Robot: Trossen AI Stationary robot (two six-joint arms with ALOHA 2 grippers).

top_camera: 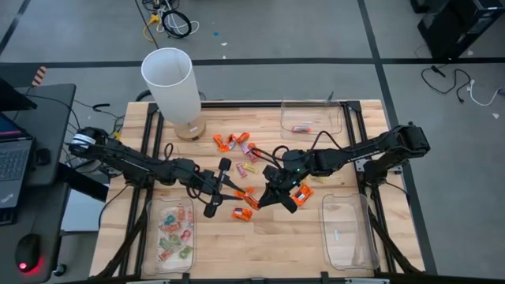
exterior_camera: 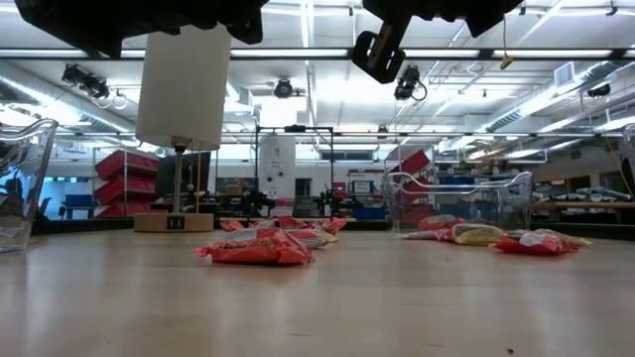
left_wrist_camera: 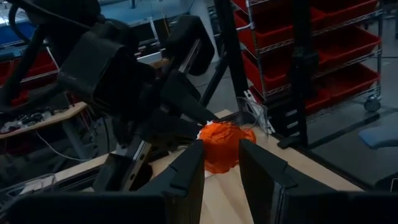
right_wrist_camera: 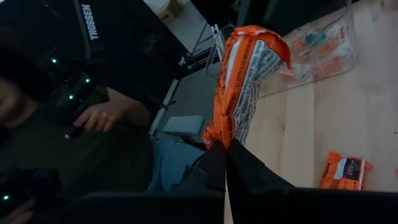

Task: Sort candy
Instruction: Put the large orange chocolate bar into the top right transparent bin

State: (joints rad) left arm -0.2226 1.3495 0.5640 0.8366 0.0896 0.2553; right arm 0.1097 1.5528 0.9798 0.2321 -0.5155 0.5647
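1. The main risk was a drop: the right gripper [right_wrist_camera: 225, 163] pinched the orange candy [right_wrist_camera: 245, 81] only by the crimped end of its wrapper, so a quick swing could have let it slip out and fall back among the loose candy [top_camera: 237, 143] at the middle of the worktop.
2. A second risk was a knock between the arms; the left gripper [left_wrist_camera: 221, 168] sat just beside the right one above the worktop's centre, and the held sweet hung right in front of its fingers [left_wrist_camera: 189, 168].
3. The right gripper's fingers were pressed together on that wrapper, holding the candy clear of the wood.
4. The left gripper's fingers stood partly spread and held nothing that I could make out.
5. Sorted candy lay in the tray [top_camera: 148, 237] at the near left corner; one piece lay in the tray [top_camera: 286, 128] at the far right.
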